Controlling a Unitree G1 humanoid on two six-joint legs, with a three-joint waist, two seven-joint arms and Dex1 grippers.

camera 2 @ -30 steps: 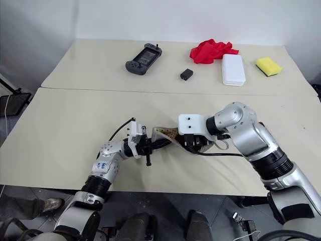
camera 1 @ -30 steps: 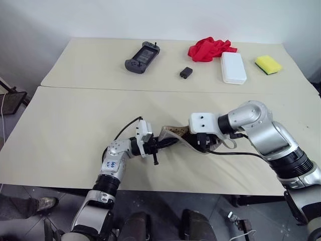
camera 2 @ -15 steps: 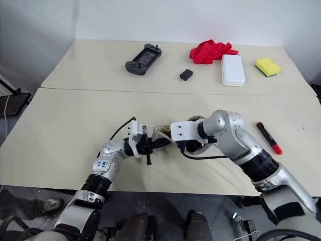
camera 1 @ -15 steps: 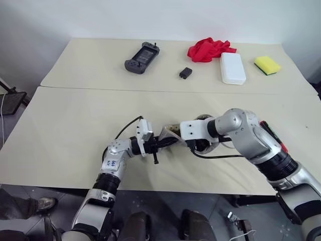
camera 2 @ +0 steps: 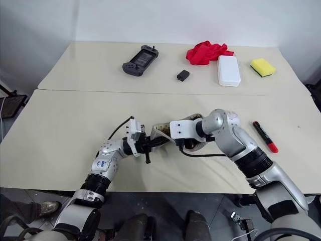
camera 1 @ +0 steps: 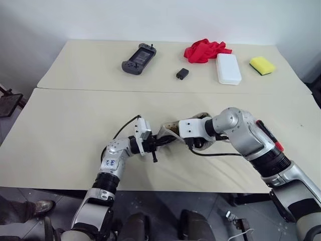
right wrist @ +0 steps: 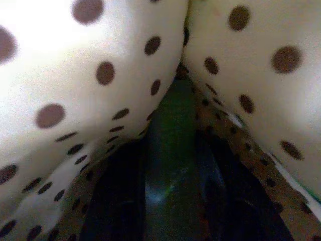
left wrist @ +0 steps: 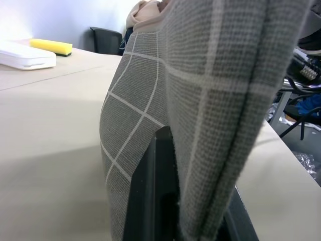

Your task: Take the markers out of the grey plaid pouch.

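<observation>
Two end effectors meet at the pouch above the near desk. The left end effector is pinched on its grey fabric edge. The right end effector reaches inside the dotted lining, fingers around a green marker; grip unclear.

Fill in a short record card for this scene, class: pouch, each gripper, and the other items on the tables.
pouch: grey plaid pouch, held up over the near table, dotted lining showing
left gripper: shut on the pouch's edge
right gripper: reaching into the pouch's mouth
near table: red marker
far table: game controller, red cloth, white box, yellow sponge
</observation>
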